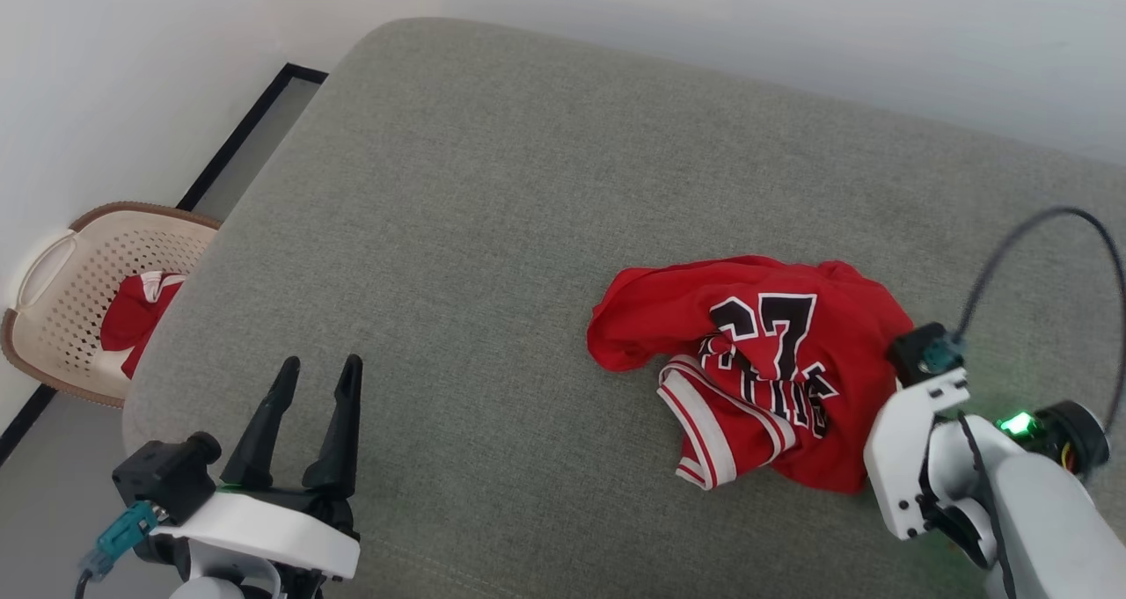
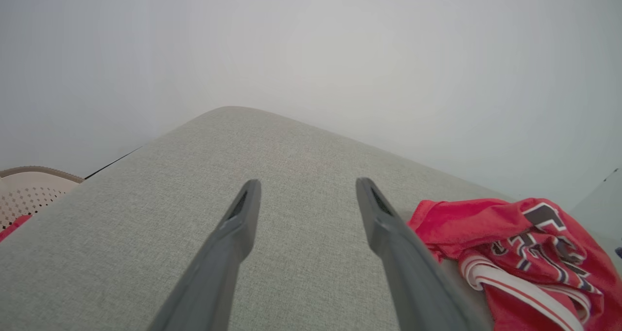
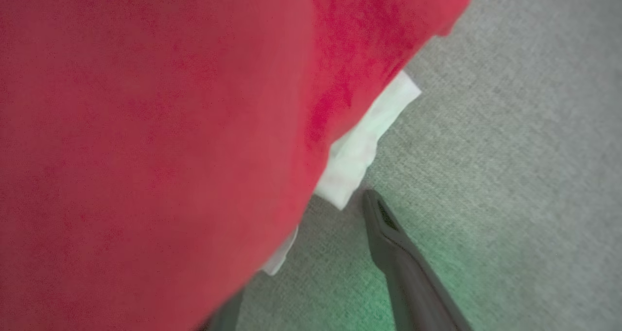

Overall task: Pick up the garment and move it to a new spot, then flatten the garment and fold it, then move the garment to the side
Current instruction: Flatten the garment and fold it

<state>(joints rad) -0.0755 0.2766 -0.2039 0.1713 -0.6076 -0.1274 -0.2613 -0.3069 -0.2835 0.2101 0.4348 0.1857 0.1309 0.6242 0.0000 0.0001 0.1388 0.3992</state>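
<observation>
Red jersey cloth, the garment [image 1: 774, 361] lies crumpled at 4 o'clock on the grey upholstered cushion [image 1: 493, 186], its black white-edged numerals showing, the lettering too creased to read and striped trim at its 6 o'clock. At 7 o'clock the left gripper [image 1: 320, 366] gapes wide and empty. The right gripper [image 3: 311, 197] is spread too, one finger [image 3: 388, 238] clear, the other buried under fabric.

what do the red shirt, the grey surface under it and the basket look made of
The garment: thin, soft fabric, probably polyester jersey; it crumples into loose folds and looks matte. The grey surface: woven upholstery cloth, matte; a fine weave shows close up. The basket: likely moulded plastic, cream with a brown rim; regular holes pierce its wall.
</observation>
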